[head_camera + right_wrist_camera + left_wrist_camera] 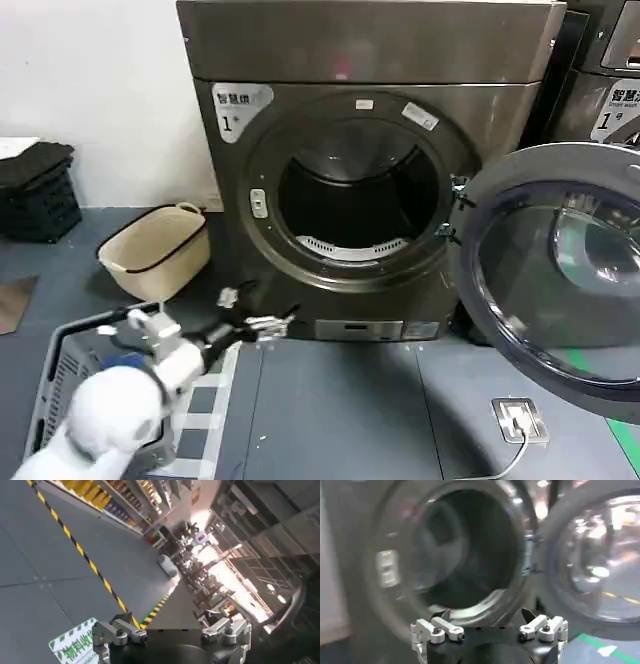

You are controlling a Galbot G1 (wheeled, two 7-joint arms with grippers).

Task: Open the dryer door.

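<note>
Laundry test area in warehouse: numbered dryers side by side, hazard-striped floor, storage shelving

The dryer door, a round porthole with a chrome rim and dark glass, stands swung wide open to the right of the dark grey-brown dryer, exposing the drum opening. The left gripper hovers low in front of the machine's lower left corner, its fingers spread apart and empty. A cream laundry basket sits on the grey floor just left of the dryer.
</note>
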